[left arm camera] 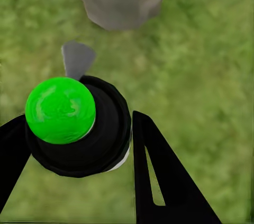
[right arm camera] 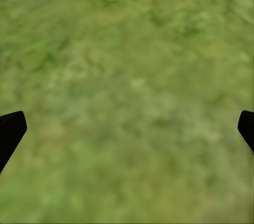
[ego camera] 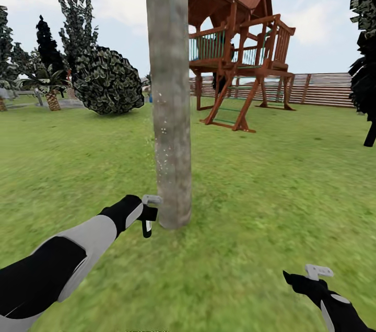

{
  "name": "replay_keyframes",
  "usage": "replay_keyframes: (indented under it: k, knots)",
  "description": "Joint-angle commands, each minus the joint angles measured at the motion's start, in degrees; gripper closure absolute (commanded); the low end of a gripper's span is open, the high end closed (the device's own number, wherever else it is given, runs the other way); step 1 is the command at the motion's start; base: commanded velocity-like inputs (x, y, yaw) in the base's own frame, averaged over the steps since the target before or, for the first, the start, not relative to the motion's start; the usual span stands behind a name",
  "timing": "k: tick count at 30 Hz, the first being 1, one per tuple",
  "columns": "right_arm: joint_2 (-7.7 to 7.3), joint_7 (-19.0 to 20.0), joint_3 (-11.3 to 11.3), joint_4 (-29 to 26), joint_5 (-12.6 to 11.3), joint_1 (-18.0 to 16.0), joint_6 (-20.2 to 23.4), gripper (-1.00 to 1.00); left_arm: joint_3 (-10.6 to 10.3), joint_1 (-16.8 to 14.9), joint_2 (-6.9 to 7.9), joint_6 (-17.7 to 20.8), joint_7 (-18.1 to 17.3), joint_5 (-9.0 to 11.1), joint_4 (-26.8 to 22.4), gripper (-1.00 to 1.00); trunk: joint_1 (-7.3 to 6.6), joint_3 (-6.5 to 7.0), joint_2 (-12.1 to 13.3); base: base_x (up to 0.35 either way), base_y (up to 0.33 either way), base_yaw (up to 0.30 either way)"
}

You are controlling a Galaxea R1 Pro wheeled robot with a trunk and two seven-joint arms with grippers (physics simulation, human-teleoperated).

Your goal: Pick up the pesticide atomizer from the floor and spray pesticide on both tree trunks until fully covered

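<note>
Green lawn (ego camera: 292, 175) fills the garden, bounded at the back by a brown slatted fence (ego camera: 324, 89), with a wooden play tower (ego camera: 237, 55) and a large round bush (ego camera: 107, 81) in front of it. Just ahead of the robot one thick mottled tree trunk (ego camera: 168, 91) is seen rising from the grass, and a scatter of pale specks is visible on its lower left side, which is judged to be spray already laid on. A second tree of that kind cannot be picked out with certainty.

The pick-up step is judged done: the pesticide atomizer (ego camera: 148, 217) is held off the grass, clamped between the fingers of the left gripper (ego camera: 143, 215), just beside the base of the trunk with its grey spray head turned toward the bark. In the left wrist view the black bottle (left arm camera: 84, 128) is seen gripped from both sides, the trunk base close beyond it.

The right gripper (ego camera: 316, 274) is held low over bare grass, its fingers (right arm camera: 10, 131) spread wide and holding nothing.

Most of the trunk's height looks untouched, so fuller coverage here and the whole of the other tree are judged to remain.
</note>
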Motion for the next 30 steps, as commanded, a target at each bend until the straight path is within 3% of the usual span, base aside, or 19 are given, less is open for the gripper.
replay_keyframes:
  k: [1, 7, 23, 30]
  knots:
    - [0.00, 0.00, 0.00, 0.00, 0.00, 0.01, 0.00, -1.00, 0.00, 0.00, 0.00, 0.00, 0.00, -0.02, 0.00, 1.00, 0.00, 0.00, 0.00, 0.000, -0.322, 0.256]
    - [0.00, 0.00, 0.00, 0.00, 0.00, -0.02, 0.00, -1.00, 0.00, 0.00, 0.00, 0.01, 0.00, -0.02, 0.00, 1.00, 0.00, 0.00, 0.00, 0.000, -0.321, 0.230]
    - [0.00, -0.04, -0.12, 0.00, 0.05, 0.01, 0.12, -1.00, 0.00, 0.00, 0.00, 0.00, 0.00, -0.02, 0.00, 1.00, 0.00, 0.00, 0.00, 0.049, -0.321, 0.016]
    - [0.00, -0.09, -0.12, 0.00, 0.09, -0.02, 0.12, -1.00, -0.02, 0.00, 0.00, -0.01, 0.00, -0.02, 0.00, 1.00, 0.00, 0.00, 0.00, 0.093, -0.321, 0.200]
